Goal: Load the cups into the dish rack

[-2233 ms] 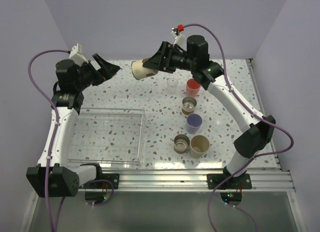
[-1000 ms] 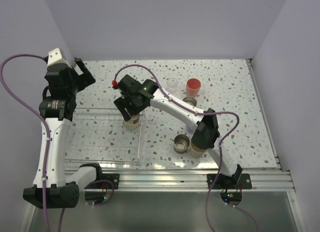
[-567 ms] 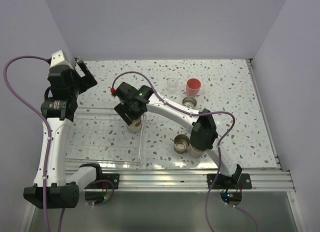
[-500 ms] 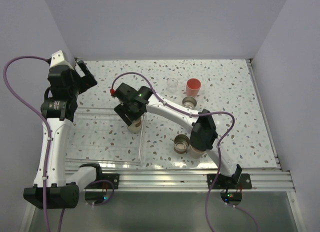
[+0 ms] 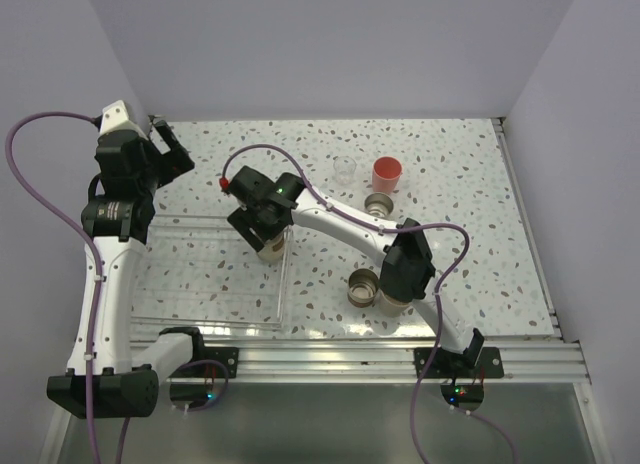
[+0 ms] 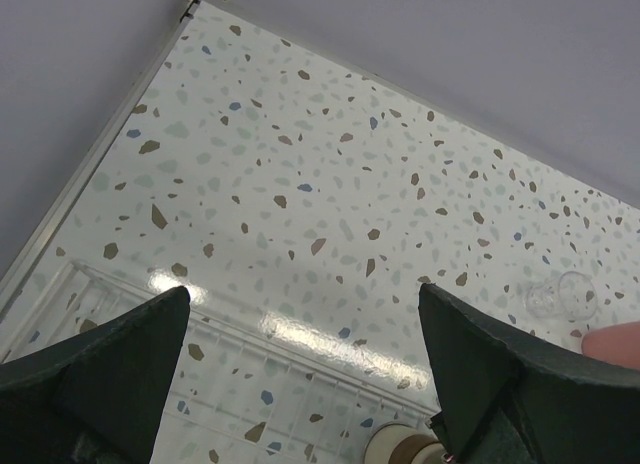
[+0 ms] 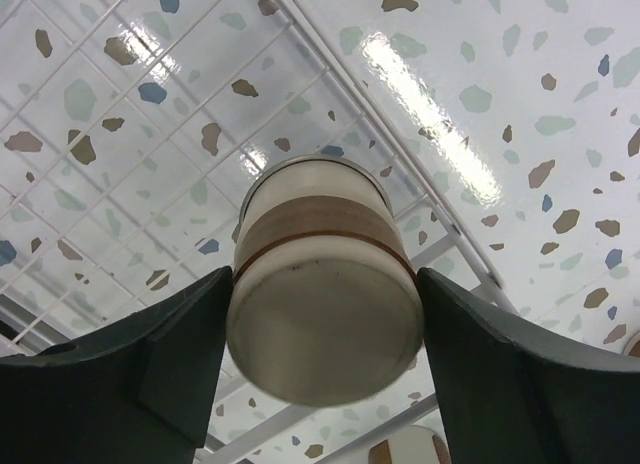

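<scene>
Banded cup (image 7: 318, 234) stood upside down in rack (image 5: 200, 276), far-right corner. Your right jaws flanked it; gripped or released, couldn't tell. Left jaws wide apart, empty. Red cup (image 5: 386, 171), clear cup (image 5: 345, 167) and others sat on bench (image 5: 470, 214): most loading left.

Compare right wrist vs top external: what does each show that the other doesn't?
Right wrist only: the brown-banded cup base-up on the dish rack grid, fingers close on both sides. Top external only: left gripper open, raised at far left; coral red cup, clear cup, metallic cup. Both: right gripper at that cup, by the rack's right wall.
</scene>
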{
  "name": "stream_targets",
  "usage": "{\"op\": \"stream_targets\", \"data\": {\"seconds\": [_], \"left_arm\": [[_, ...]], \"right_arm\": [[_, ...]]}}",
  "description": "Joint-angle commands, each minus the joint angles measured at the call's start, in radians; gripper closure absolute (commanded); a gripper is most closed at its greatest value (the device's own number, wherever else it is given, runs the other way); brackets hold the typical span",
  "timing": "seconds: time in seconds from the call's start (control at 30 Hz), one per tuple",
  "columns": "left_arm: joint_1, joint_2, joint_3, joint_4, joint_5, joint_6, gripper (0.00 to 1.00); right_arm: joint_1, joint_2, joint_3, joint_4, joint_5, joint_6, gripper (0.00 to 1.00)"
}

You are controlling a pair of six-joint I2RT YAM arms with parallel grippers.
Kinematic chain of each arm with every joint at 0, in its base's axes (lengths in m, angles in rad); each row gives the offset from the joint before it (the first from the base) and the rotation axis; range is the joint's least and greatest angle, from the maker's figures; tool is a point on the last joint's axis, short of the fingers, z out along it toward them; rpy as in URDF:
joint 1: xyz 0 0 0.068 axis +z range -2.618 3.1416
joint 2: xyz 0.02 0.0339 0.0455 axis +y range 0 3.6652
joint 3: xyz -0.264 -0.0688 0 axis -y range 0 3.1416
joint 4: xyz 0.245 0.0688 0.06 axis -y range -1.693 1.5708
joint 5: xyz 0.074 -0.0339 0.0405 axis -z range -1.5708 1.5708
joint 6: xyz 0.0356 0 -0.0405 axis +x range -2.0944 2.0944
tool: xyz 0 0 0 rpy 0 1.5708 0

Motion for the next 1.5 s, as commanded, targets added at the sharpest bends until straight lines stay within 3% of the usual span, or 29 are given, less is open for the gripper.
{"op": "stream_targets", "data": {"seconds": [0.0, 0.07, 0.2, 0.37, 0.6, 0.7, 0.8, 1.0, 1.17, 1.33, 1.47], "left_arm": [[-0.002, -0.007, 0.019, 0.025, -0.028, -0.015, 0.0], [-0.002, -0.006, 0.026, 0.022, -0.03, -0.015, 0.0], [-0.002, 0.01, 0.042, 0.013, -0.027, -0.015, 0.0], [-0.002, 0.01, 0.056, 0.016, -0.028, -0.017, 0.0], [-0.002, 0.079, 0.134, 0.023, 0.008, -0.038, 0.0], [-0.002, 0.123, 0.17, 0.052, 0.03, -0.052, 0.0], [-0.002, 0.222, 0.26, 0.045, 0.106, -0.058, 0.0], [-0.116, 0.512, 0.56, -0.061, 0.254, -0.028, 0.0], [-0.273, 0.713, 0.783, -0.153, 0.24, 0.022, 0.0], [-0.359, 0.755, 0.77, -0.126, 0.265, 0.003, 0.0], [-0.39, 0.717, 0.664, -0.083, 0.269, -0.006, 0.0]], "right_arm": [[-0.006, -0.021, 0.03, -0.038, 0.034, -0.015, 0.23], [-0.006, -0.027, 0.034, -0.038, 0.033, -0.015, 0.19], [-0.006, -0.038, 0.036, -0.039, 0.027, -0.013, 0.02], [-0.006, -0.071, 0.083, -0.055, 0.031, -0.008, 0.02], [-0.006, -0.201, 0.169, -0.032, 0.151, -0.03, 0.02], [-0.006, -0.289, 0.145, 0.0, 0.215, -0.03, 0.02], [-0.034, -0.417, 0.021, 0.068, 0.355, 0.054, 0.02], [-0.211, -0.686, -0.315, 0.247, 0.136, 0.166, 0.02], [-0.241, -0.826, -0.545, 0.373, 0.201, 0.136, 0.02], [-0.417, -0.753, -0.477, 0.253, 0.03, 0.197, 0.05], [-0.506, -0.57, -0.377, 0.175, -0.087, 0.202, 0.1]]}}
